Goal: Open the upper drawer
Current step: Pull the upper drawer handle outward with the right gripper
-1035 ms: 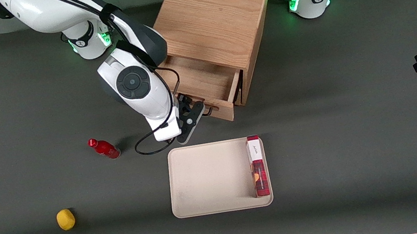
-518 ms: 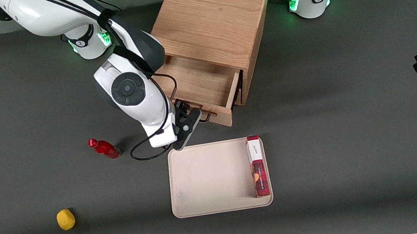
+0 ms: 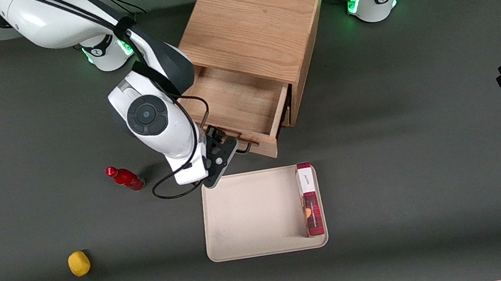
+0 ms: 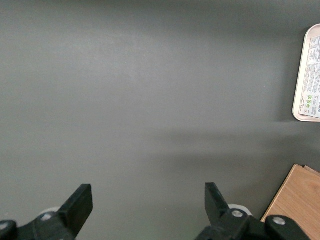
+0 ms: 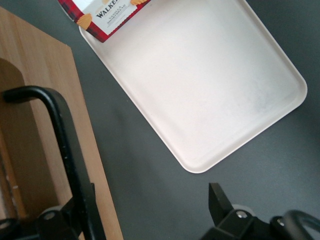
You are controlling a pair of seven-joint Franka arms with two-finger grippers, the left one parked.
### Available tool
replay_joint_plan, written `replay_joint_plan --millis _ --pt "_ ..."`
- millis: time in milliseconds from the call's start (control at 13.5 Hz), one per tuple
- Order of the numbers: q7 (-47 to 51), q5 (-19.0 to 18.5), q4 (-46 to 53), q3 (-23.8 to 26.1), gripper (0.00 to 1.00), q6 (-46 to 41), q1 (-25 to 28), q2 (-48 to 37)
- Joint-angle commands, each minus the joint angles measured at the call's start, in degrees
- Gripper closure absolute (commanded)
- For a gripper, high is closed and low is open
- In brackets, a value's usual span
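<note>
Beside one fingers' (image 5: 150, 212) tip, upper drawer (image 5: 30, 120) handle.

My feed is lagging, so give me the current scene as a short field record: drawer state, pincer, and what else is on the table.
upper drawer: pulled well out of the cabinet, plain wood inside, nothing seen in it
handle: black wire, one pincer finger beside it
pincer: at the drawer front, fingers spread, not clamped on the handle
tray: nearer the front camera than the drawer
biscuit box: red, lying in the tray along one rim
red bottle: toward the working arm's end
yellow object: nearer the front camera than the bottle
</note>
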Motion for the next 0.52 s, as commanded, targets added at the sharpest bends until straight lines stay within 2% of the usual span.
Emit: replay_joint_plan --millis 0,444 --pt "-1.7 -1.3 2.7 0.3 0.00 0.1 -1.0 2.0" --pt "-2.7 -1.3 4.8 0.3 0.00 0.1 -1.5 3.1"
